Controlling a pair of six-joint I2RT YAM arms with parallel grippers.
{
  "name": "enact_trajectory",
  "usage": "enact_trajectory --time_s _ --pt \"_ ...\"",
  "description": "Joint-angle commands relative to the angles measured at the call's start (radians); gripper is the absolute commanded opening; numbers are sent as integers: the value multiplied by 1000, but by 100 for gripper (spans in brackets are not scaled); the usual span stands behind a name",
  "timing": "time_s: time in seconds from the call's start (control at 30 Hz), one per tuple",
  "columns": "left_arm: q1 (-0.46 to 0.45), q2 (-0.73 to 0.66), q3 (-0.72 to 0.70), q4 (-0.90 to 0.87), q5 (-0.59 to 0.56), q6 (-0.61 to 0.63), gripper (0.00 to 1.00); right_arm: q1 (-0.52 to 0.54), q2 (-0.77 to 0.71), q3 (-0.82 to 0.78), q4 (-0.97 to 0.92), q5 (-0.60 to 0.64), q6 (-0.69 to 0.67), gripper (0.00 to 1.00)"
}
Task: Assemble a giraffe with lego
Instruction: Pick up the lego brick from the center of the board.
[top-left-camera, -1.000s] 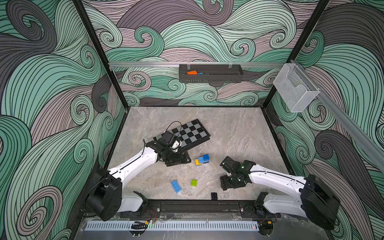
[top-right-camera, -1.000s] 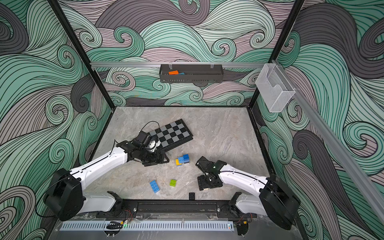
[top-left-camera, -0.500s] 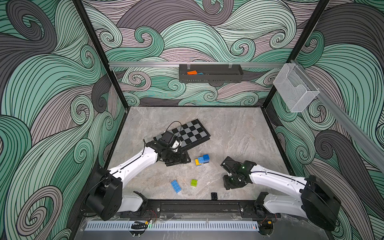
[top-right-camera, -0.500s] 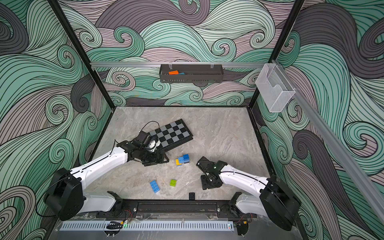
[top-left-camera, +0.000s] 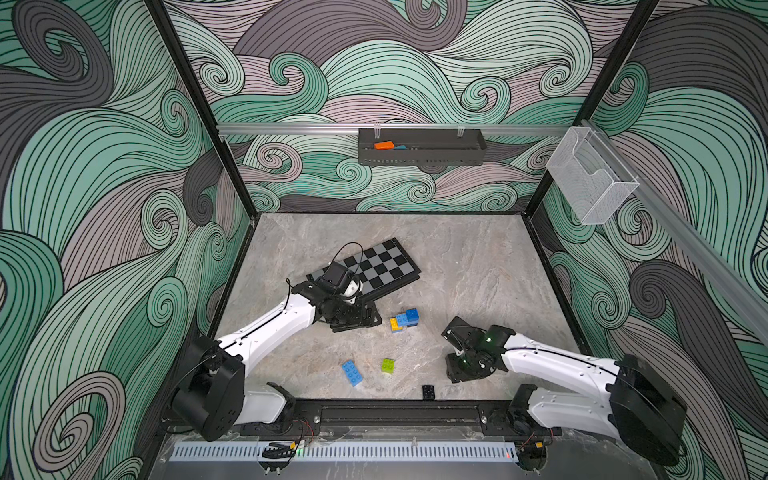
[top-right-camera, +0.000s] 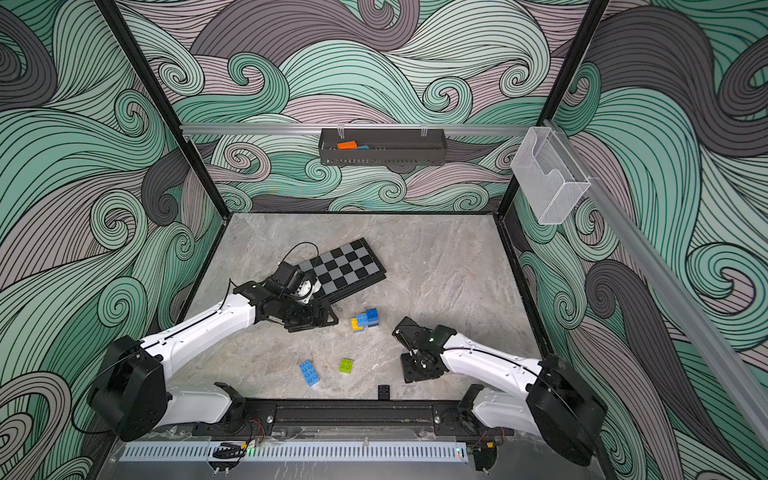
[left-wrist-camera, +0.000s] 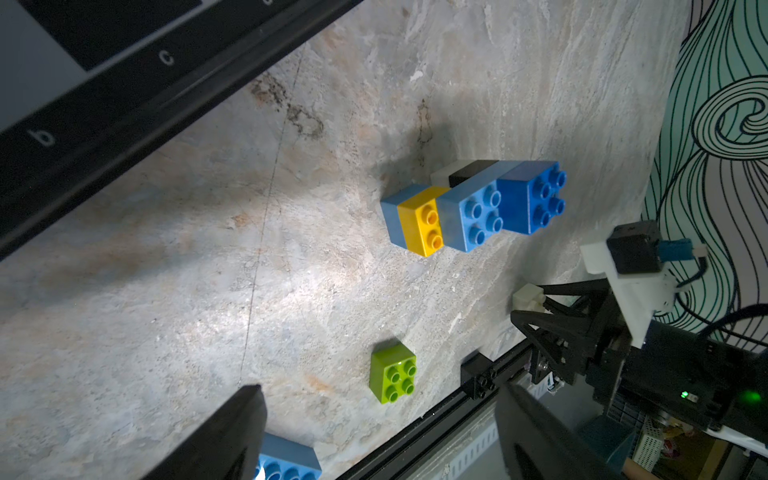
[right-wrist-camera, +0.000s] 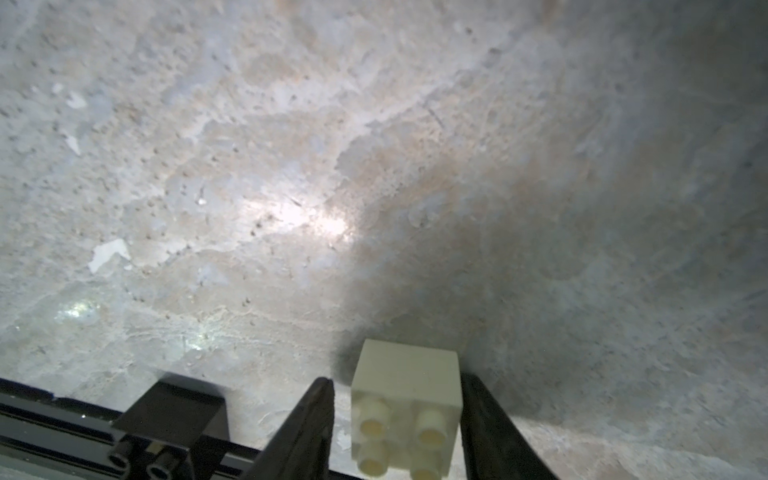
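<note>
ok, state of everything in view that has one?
left gripper: open, empty
right gripper: astride white brick, gap at one finger
white brick: on table, not clamped
giraffe: part-built, on table, unheld
lime brick: loose, studs up
blue brick: loose, studs up
black brick: loose

Giraffe (left-wrist-camera: 473, 212): blue, yellow, black, white. Lime-green brick (left-wrist-camera: 392, 378), white brick (right-wrist-camera: 405, 399), blue brick (top-left-camera: 351, 372). Board (top-left-camera: 384, 264): black-and-grey chequered. Walls (top-left-camera: 104, 166): green-grey swirls.

Both arms wore smooth white shells, the left arm (top-left-camera: 270, 328) and the right arm (top-left-camera: 552, 365) alike, each with a thin dark seam along it. Big round black housings (top-left-camera: 212, 395) capped the base joints. The wrists and fingers (left-wrist-camera: 224, 436) were matte black. A thin black cable (top-left-camera: 351, 243) looped over the left wrist, and a green light (top-left-camera: 489, 338) glowed on the right.
</note>
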Motion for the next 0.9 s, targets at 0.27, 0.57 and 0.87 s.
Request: enact_trajectory --time_s 0.27,0.57,0.87 --pt "-4 -9 -12 14 -20 -16 90 7 -27 42 -67 21 -23 24" --pt "-3 -12 3 1 -51 -20 90 -14 101 441 -205 110 -253 19" --pt "-4 -15 -6 23 -94 -55 90 -98 468 824 -231 52 -396 16"
